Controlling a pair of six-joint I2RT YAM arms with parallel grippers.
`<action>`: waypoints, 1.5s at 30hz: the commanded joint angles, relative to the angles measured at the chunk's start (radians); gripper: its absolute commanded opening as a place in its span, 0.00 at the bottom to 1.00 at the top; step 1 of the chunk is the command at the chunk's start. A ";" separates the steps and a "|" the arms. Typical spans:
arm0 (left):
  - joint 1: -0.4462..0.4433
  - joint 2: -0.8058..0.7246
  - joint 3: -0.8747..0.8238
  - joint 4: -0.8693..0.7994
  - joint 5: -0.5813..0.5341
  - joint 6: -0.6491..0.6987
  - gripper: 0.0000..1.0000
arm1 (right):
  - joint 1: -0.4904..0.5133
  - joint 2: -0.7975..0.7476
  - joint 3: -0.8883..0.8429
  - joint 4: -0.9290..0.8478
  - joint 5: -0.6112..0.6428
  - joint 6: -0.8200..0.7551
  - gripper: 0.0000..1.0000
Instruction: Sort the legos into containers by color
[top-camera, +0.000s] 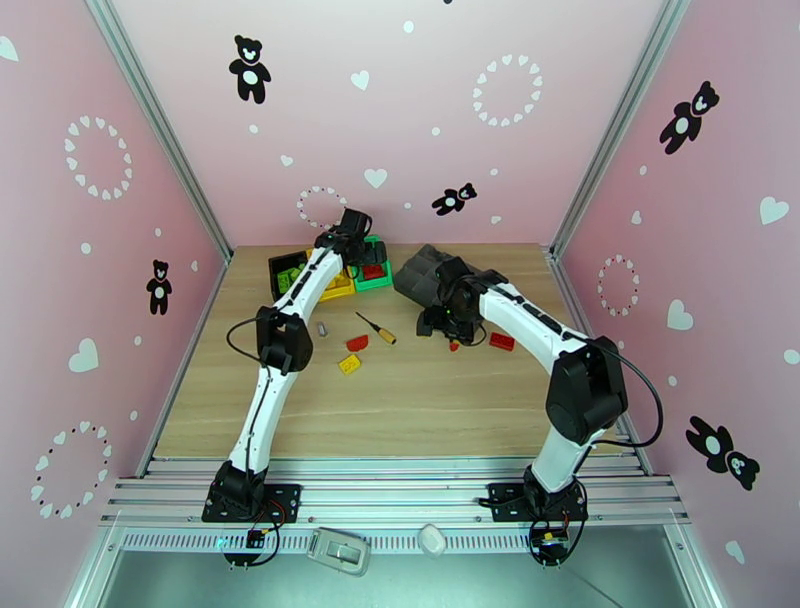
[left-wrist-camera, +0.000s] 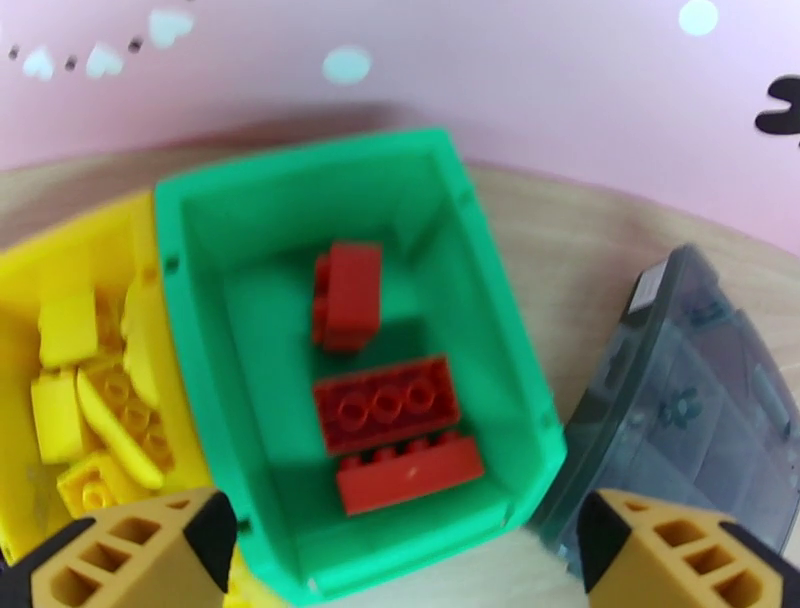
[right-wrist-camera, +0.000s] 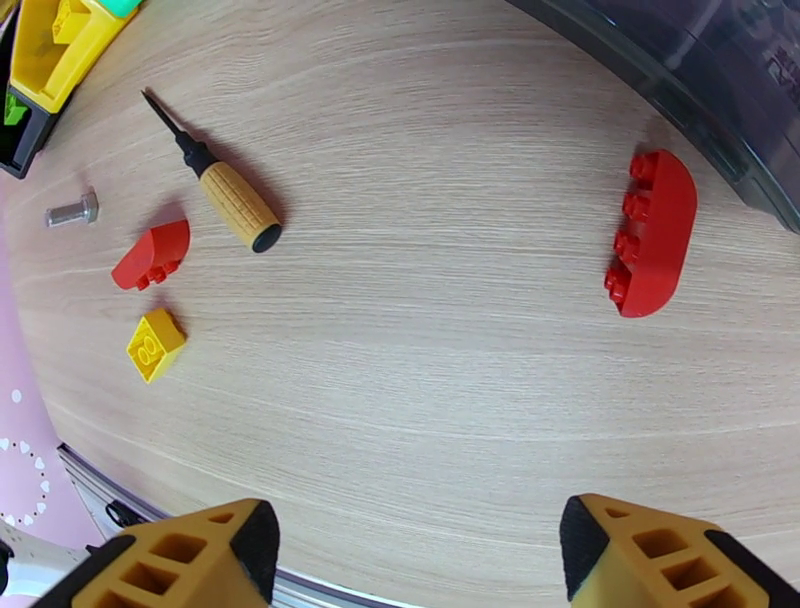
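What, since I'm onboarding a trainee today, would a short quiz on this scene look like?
1. True or false: the green bin holds green bricks.
2. How many yellow bricks lie loose on the table? A) one B) three C) none
3. Fill in: the left end effector hangs over the green bin with its jaws ___.
Key: 1 false, it holds red bricks; 2 A; 3 open.
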 joint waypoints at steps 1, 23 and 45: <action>-0.013 -0.162 -0.138 -0.034 -0.011 0.004 0.90 | 0.003 0.014 0.020 0.004 -0.015 -0.015 0.76; -0.106 -0.656 -1.151 0.166 0.143 0.132 0.76 | 0.197 -0.201 -0.308 0.149 -0.009 0.077 0.80; -0.146 -0.484 -1.045 0.073 0.038 0.203 0.59 | 0.321 -0.212 -0.312 0.137 0.065 0.120 0.82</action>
